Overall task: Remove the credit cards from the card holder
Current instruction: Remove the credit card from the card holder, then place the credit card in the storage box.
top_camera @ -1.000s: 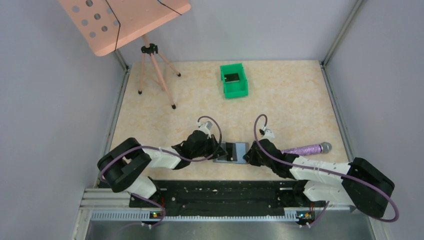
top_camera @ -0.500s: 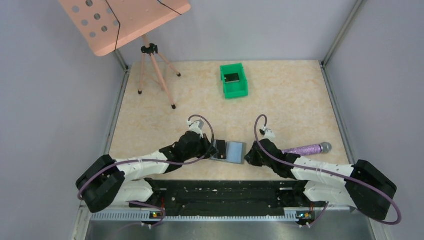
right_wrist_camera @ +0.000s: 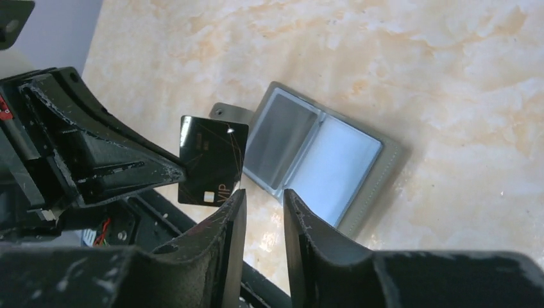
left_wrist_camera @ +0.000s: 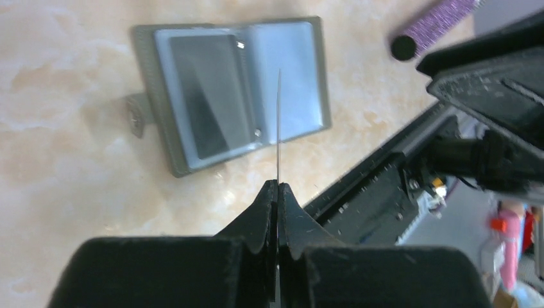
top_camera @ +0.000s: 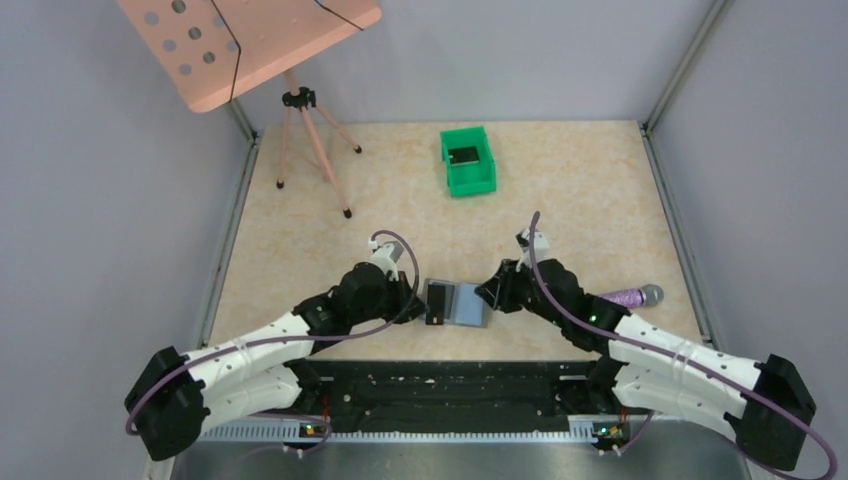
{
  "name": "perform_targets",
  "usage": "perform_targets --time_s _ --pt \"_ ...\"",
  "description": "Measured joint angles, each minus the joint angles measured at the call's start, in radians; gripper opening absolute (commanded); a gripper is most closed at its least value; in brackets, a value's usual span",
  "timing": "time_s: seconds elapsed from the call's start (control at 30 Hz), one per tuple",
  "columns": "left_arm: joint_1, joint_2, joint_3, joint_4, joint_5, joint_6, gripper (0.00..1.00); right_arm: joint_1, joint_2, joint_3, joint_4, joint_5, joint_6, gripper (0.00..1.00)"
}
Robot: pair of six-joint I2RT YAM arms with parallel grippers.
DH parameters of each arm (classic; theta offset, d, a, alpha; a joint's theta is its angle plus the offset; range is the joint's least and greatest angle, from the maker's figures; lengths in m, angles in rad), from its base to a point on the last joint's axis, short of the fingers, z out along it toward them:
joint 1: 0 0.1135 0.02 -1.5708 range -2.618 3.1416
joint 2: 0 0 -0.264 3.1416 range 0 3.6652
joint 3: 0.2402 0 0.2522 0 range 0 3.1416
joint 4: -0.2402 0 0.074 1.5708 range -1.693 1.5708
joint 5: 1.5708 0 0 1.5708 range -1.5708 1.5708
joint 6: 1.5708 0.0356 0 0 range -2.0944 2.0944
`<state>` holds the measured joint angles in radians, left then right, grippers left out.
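Left end effector (left_wrist_camera: 278,185) clamps black card (right_wrist_camera: 212,160) marked "VIP"; right end effector (right_wrist_camera: 264,196) parted, empty, beside card holder (right_wrist_camera: 321,160)

Green bin (top_camera: 470,182) sits at the tabletop's (top_camera: 580,200) far edge. Pink stand (top_camera: 280,30) left of bin. Purple cylinder (top_camera: 630,296) nearer, right of bin.

The marbled table (top_camera: 580,200) carries card holder (top_camera: 468,305), green bin (top_camera: 470,183), purple cylinder (top_camera: 622,297), tripod (top_camera: 320,150).
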<state>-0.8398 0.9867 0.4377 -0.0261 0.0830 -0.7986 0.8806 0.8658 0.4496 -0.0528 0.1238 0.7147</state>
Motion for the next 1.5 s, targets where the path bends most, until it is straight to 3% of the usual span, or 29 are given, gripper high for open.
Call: perform_targets --time_s 0.4,0.7,0.77,0.93,0.97,1.23,1.4,1.5 --pt "0.000 -0.175 0.022 -0.122 0.305 0.149 0.00 0.000 -0.093 0.012 0.007 -0.301 -0.173 0.58" --pt "0.000 -0.223 0.022 -0.097 0.497 0.159 0.00 0.000 -0.054 0.012 0.086 -0.546 -0.175 0.61" --pt "0.000 -0.227 0.022 -0.097 0.510 0.160 0.00 0.000 -0.027 0.011 0.103 -0.581 -0.171 0.58" --pt "0.000 -0.227 0.022 -0.103 0.525 0.167 0.00 0.000 0.003 0.009 0.148 -0.650 -0.159 0.22" --pt "0.000 -0.227 0.022 -0.105 0.527 0.167 0.00 0.000 0.003 0.008 0.158 -0.658 -0.151 0.19" --pt "-0.001 -0.225 0.025 -0.133 0.530 0.181 0.00 0.000 0.004 -0.032 0.229 -0.697 -0.114 0.11" --pt "-0.001 -0.226 0.026 -0.154 0.528 0.192 0.00 0.000 0.011 -0.058 0.258 -0.725 -0.090 0.17" --pt "-0.001 -0.225 0.026 -0.160 0.526 0.196 0.00 0.000 0.016 -0.066 0.283 -0.751 -0.078 0.14"
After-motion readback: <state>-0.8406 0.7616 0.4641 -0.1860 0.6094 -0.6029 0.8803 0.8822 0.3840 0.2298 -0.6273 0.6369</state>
